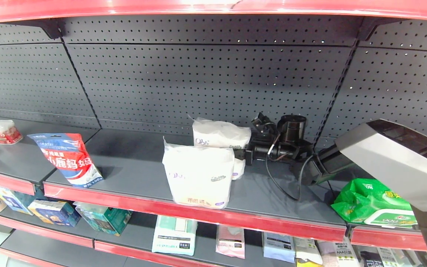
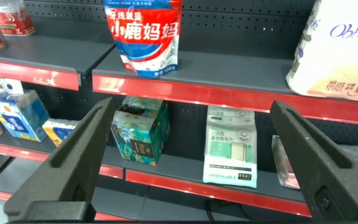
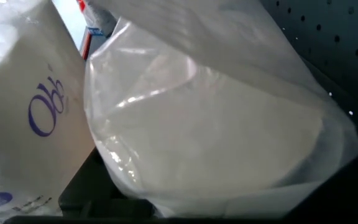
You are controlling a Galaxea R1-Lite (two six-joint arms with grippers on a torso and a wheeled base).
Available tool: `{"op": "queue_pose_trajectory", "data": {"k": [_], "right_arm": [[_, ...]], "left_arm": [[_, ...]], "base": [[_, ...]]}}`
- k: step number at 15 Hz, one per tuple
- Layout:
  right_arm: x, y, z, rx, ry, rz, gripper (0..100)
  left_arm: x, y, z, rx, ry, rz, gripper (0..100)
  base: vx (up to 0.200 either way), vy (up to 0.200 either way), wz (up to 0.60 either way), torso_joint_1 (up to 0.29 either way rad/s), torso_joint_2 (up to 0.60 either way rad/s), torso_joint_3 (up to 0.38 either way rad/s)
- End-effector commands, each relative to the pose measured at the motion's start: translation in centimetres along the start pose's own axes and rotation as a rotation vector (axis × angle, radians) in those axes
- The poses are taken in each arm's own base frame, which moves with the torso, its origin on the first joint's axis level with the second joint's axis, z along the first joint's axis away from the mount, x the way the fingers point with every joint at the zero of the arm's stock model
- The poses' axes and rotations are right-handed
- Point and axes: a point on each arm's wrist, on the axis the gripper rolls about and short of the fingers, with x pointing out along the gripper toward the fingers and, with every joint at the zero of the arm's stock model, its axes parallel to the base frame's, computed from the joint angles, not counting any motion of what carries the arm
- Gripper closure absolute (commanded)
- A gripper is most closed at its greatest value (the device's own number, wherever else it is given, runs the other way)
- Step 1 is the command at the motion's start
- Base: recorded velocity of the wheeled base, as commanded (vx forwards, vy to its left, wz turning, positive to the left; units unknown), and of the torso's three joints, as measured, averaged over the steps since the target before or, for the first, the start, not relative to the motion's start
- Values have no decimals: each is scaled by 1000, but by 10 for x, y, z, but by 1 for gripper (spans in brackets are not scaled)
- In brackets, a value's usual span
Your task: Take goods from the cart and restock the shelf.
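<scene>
Tissue packs sit in the middle of the grey shelf point(image 1: 135, 163), one behind the other. The rear tissue pack point(image 1: 221, 135) is white in a clear wrapper and lies close to the pegboard back wall. The right pincer point(image 1: 241, 154) comes in from the right and is clamped on that pack's right end, with one dark finger crossing the wrapper. In the right wrist view the wrapper point(image 3: 216, 143) bulges up close against the camera. The front tissue pack point(image 1: 198, 176) stands upright near the shelf's red edge, just ahead of the rear one, and its printed side also appears in the right wrist view point(image 3: 23, 124).

The left pincer point(image 2: 192, 109) hangs in front of the lower shelves with its two dark fingers spread wide and nothing between them. Beyond it stand a teal box point(image 2: 140, 129) and a white and green pack point(image 2: 230, 149) on the level below.

A blue and red pouch point(image 1: 69, 159) stands upright at the left end of the same shelf. Small red and white tubs point(image 1: 4, 131) sit on the neighbouring section further left. A green wipes pack point(image 1: 369, 202) lies at the right end, near the front edge.
</scene>
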Motion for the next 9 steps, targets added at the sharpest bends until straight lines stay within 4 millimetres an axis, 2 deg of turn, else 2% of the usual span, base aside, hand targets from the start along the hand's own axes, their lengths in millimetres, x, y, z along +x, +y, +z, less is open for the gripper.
{"op": "queue_pose_trajectory", "data": {"k": [1, 4, 9], "right_arm": [[-2, -2, 0, -1, -5, 25, 100], [-2, 0, -3, -9, -1, 28, 100], [9, 6, 4, -18, -15, 42, 100]], "left_arm": [[0, 0, 0, 0, -1, 1, 0], [0, 0, 0, 0, -1, 1, 0], [0, 0, 0, 0, -1, 1, 0]], "base": [[0, 0, 0, 0, 0, 0], [0, 0, 0, 0, 0, 0], [0, 0, 0, 0, 0, 0]]}}
